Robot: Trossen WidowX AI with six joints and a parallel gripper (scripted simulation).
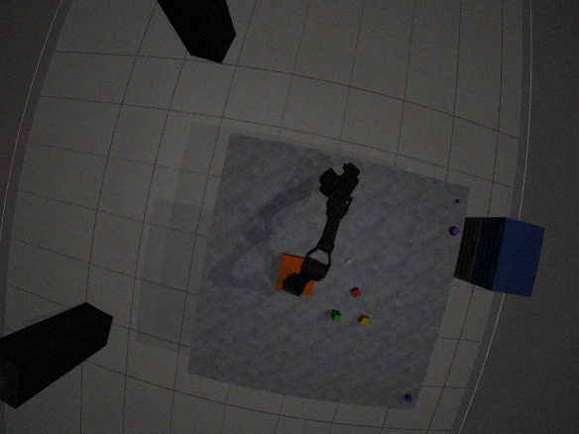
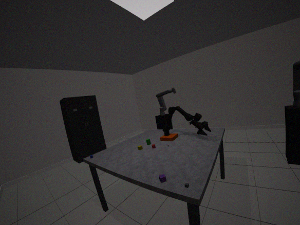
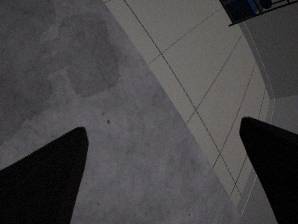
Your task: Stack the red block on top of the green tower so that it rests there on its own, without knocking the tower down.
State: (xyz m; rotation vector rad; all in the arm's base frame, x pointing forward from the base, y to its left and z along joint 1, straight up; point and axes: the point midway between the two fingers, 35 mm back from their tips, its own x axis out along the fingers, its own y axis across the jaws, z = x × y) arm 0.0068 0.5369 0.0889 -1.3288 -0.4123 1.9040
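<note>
Gripper (image 2: 204, 130) spread wide, empty, near tabletop (image 2: 180, 159) edge; red block (image 2: 153, 146) just beside green tower (image 2: 148, 141), well apart.

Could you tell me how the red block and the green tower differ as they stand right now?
The red block is red and sits low; the green tower is green and stands visibly taller. In the exterior view the red block lies right of the green tower, slightly nearer the camera. Both rest on the grey table, apart, and neither is held: the fingers stand open.
</note>
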